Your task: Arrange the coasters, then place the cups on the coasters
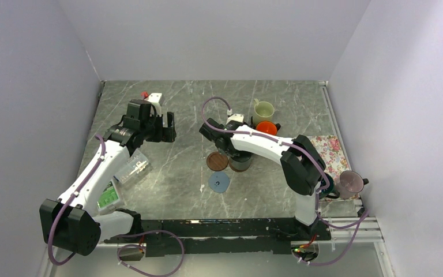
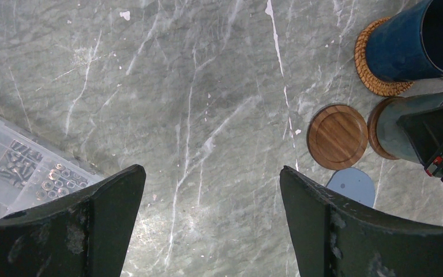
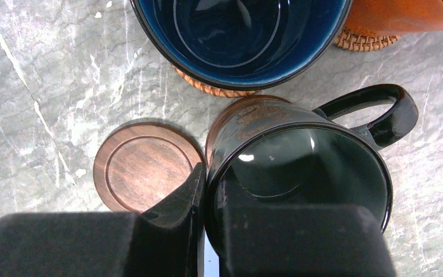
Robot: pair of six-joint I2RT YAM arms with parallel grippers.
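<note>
- Right of the empty brown coaster (image 3: 144, 167), right jaws pinch the rim of the dark green mug (image 3: 300, 167).
- Well left of it, left jaws gape, farther away.
- Mug upright over a second brown coaster (image 2: 372, 128), handle pointing rightward.
</note>
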